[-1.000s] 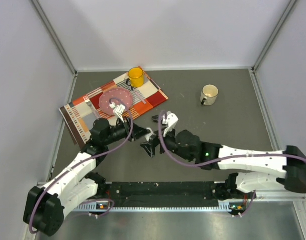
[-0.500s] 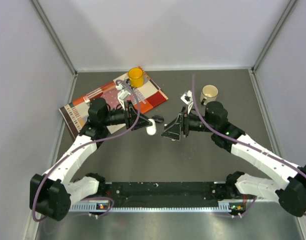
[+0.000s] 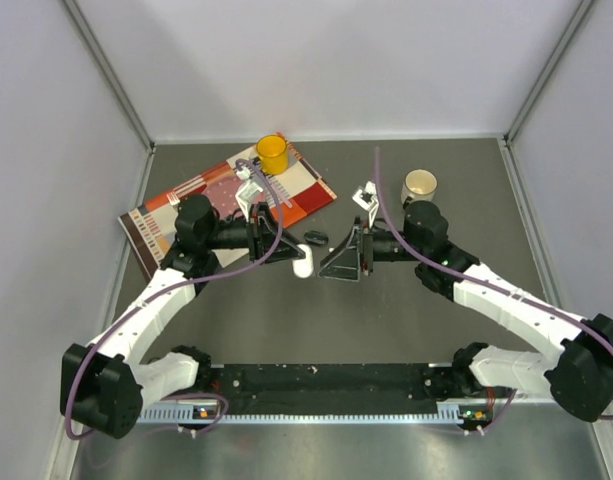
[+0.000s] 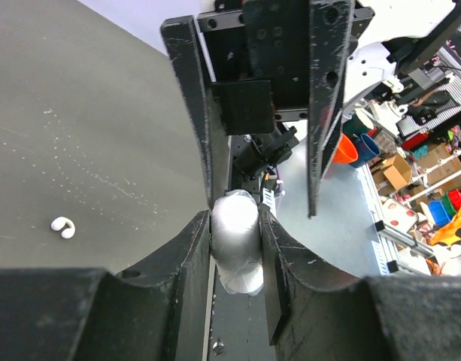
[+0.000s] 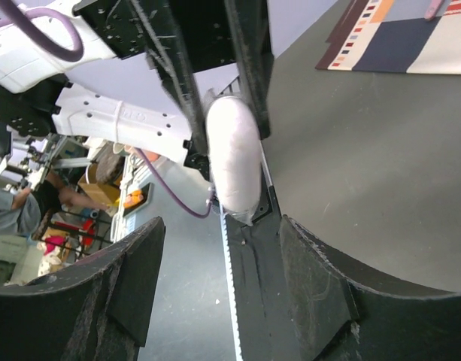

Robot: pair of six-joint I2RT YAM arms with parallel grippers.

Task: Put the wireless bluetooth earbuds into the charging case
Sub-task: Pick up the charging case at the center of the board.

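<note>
White and smooth, the small oval plastic charging case [image 4: 238,252] is pinched tight in the left end effector [image 4: 236,226], with one black finger on each flat side. It looks lifted off the dark grey tabletop [image 3: 286,330]. Its lid looks shut, for no crack or gap shows. Seen from the right wrist, the case stands with its long way running from 12 o'clock down to 6 o'clock. The right end effector [image 3: 338,262] sits at 3 o'clock from the case in the top view, very near but not touching. Its two fingers are spread wide with nothing between them. So the right arm is the free one, and I think it has to help open the lid before anything can go in. One tiny glossy white earbud [image 4: 62,226], curled like a little hook, lies on the tabletop at 9 o'clock from the case in the left wrist view, well apart from both end effectors. A second white bit shows at the very edge of that view, cut off. No black buds can be made out. A small black lump [image 3: 314,238] lies at 12 o'clock from the case in the top view, and I cannot tell what it is.
</note>
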